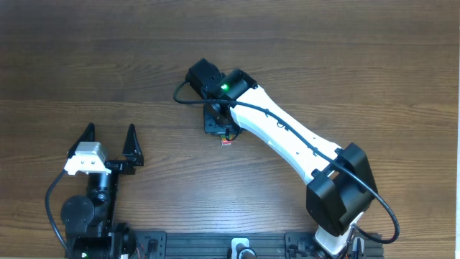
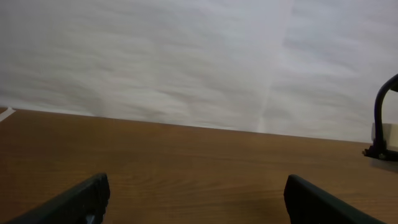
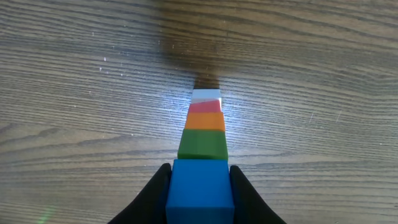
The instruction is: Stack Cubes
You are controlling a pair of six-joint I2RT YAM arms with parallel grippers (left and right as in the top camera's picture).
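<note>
In the top view the right arm (image 1: 287, 137) covers almost all of the stack (image 3: 203, 134), and only small green, orange, red and white bits show under it. In the right wrist view the blue cube (image 3: 200, 186) and the right fingers (image 3: 152, 199) on its two sides are cut off by the bottom edge, and the white cube (image 3: 206, 94) is mostly hidden behind the red cube (image 3: 205, 106). In the left wrist view the left fingers (image 2: 74, 202) are cut off by the bottom edge, and a dark cable (image 2: 375, 124) by the right edge.
</note>
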